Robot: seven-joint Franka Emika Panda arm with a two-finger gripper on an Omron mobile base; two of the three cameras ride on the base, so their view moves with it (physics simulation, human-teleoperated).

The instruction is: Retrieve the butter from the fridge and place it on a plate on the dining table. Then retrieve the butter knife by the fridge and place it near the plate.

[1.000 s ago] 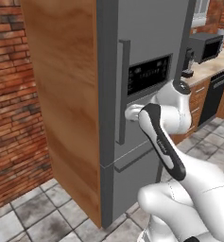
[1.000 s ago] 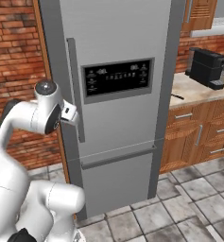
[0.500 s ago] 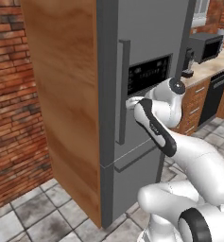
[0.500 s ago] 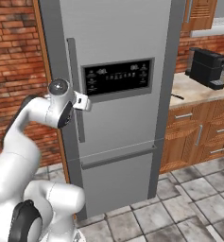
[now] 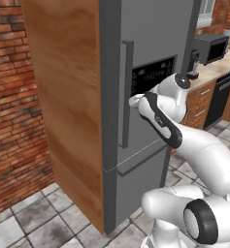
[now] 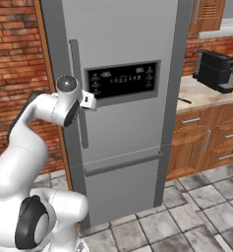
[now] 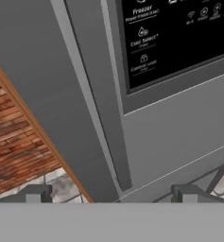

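A: Progress? Fridge (image 6: 123,98) door shut, so butter, plate and knife all remain to do; opening it looks like the step in hand

B: Pincer (image 7: 111,191) spread as wide as it goes, holding nothing. Handle (image 7: 97,94) is still beyond the two tips (image 7: 38,193), not yet clamped; contact unclear

A: Display panel (image 5: 153,75) just beside the handle

Even, flat light fills my views, bright with no clear source. The fridge (image 6: 123,44) door shows a soft sheen but no glare. Shadows are faint. Edges look slightly soft and pixelated; the display text blurs from my hand camera.
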